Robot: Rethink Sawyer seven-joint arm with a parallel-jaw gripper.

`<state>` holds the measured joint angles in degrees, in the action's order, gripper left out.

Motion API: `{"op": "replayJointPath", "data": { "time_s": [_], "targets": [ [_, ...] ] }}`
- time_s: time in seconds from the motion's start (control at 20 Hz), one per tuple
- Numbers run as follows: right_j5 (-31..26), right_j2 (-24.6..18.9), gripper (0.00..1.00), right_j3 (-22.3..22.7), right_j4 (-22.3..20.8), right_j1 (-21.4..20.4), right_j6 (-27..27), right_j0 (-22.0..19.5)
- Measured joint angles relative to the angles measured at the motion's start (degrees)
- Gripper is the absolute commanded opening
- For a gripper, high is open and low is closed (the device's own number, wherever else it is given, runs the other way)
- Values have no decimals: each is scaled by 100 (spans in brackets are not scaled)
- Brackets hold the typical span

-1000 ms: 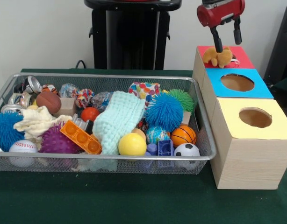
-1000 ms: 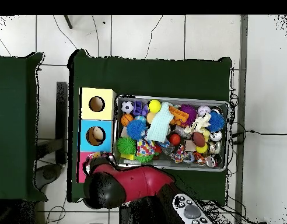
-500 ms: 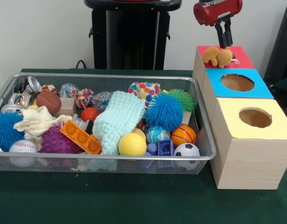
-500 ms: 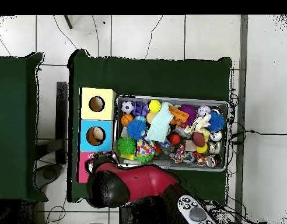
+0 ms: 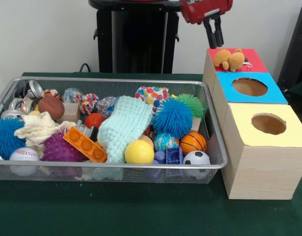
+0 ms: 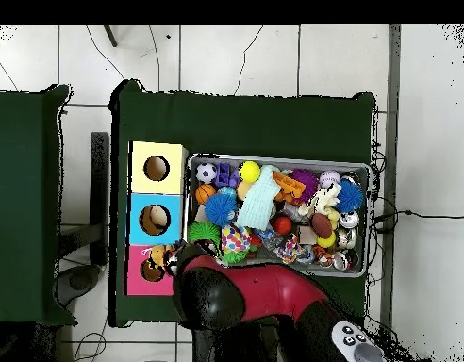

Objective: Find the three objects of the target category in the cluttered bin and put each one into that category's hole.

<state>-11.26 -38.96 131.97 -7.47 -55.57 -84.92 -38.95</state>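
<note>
A: Item one, the gripper [image 5: 214, 35]. In the front view you will find it at the top edge, hanging above the table's far right corner, up and to the left of the red-topped box [image 5: 253, 60]. Its two dark fingers [image 5: 208, 34] are pressed together side by side and carry nothing.

B: And the task's thing?

A: Item two, the orange-tan plush animal [image 5: 229, 59]. It lies on the red top, free of the gripper, at the box's left part. You cannot tell from this view whether it covers the hole.

B: The rest of that view?

A: Item three, the bin [image 5: 217, 153], along the table's left and middle, filled with clutter: a blue spiky ball [image 5: 172, 117], a green fuzzy spiky ball [image 5: 193, 104], a pale green cloth [image 5: 122, 128], a yellow ball [image 5: 139, 152], an orange block [image 5: 85, 144]. Item four, the blue-topped box [image 5: 249, 87] and the yellow-topped box [image 5: 268, 124], in a row toward the near right edge.

B: Now the overhead view.

A: There the red arm [image 6: 250, 300] rises from the bottom edge and hides the gripper. The plush animal [image 6: 157, 255] sits on the red top just beside the hole [image 6: 151, 274], which shows dark and open. The bin [image 6: 276, 160] lies right of the three boxes.
</note>
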Motion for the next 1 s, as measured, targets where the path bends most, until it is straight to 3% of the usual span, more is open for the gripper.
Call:
{"op": "replayJointPath", "data": {
  "time_s": [0.4,1.0],
  "targets": [
    [-137,-3,0,0,-1,-5,0,-54],
    [-136,26,0,-1,-1,162,0,331]
  ]
}}
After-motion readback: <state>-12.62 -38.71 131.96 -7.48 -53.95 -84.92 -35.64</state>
